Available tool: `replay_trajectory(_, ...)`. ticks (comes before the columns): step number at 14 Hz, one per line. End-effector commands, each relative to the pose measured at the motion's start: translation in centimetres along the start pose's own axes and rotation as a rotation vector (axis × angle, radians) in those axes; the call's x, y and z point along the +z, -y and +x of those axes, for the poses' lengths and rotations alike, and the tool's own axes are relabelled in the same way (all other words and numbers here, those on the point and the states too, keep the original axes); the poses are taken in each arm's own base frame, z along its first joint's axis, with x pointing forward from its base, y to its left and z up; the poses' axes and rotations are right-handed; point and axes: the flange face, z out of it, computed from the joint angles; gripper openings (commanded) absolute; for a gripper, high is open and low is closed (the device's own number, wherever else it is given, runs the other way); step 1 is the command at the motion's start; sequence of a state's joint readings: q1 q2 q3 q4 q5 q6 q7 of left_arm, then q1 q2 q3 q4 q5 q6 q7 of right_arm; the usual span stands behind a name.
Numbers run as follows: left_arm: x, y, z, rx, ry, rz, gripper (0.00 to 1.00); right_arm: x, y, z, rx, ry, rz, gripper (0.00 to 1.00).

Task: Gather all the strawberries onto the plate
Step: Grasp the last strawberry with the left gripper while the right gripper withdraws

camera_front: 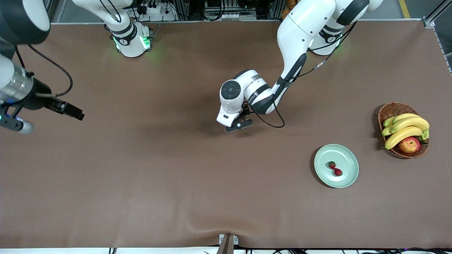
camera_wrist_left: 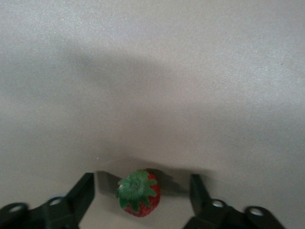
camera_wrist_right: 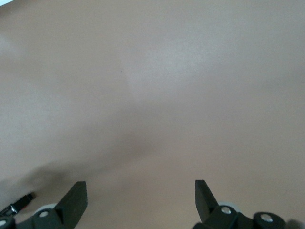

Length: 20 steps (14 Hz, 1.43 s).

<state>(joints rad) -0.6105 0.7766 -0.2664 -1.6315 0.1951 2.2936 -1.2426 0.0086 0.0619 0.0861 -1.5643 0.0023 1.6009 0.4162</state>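
Two strawberries lie on the pale mint-green plate toward the left arm's end of the table. A third strawberry, red with a green leafy top, lies on the brown table between the open fingers of my left gripper, untouched by either finger. In the front view my left gripper is low over the table's middle and hides that berry. My right gripper is open and empty over bare table; it is moving at the right arm's end.
A brown wicker basket with bananas and an apple stands beside the plate, farther from the front camera and nearer the table's end. Brown cloth covers the whole table.
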Motion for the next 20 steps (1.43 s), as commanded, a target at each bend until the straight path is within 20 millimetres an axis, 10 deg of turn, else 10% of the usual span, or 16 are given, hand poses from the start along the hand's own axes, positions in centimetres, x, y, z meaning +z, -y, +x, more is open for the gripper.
replay_trajectory(1,-0.2,0.5,-0.5,-0.023,0.008,-0.001,0.16,0.7,-1.3,-2.8,-0.034,-0.011,-0.018,1.0)
replay_trajectory(7,-1.7,0.8,0.0,-0.032,0.0,-0.011,0.0,-3.2,-2.9,1.9,-0.028,-0.048,0.001,1.0)
replay_trajectory(10,-7.0,2.2,3.9,-0.099,-0.035,-0.075,0.0,-3.1,-2.6,2.9,-0.034,-0.047,0.005,1.0)
replay_trajectory(14,-13.3,11.1,16.4,-0.31,-0.073,-0.14,0.0,-3.3,-2.5,2.5,-0.046,-0.024,-0.001,1.0)
replay_trajectory(20,-11.7,26.7,28.6,-0.478,-0.043,-0.093,0.0,-5.2,-4.1,0.4,-0.031,-0.026,-0.016,1.0)
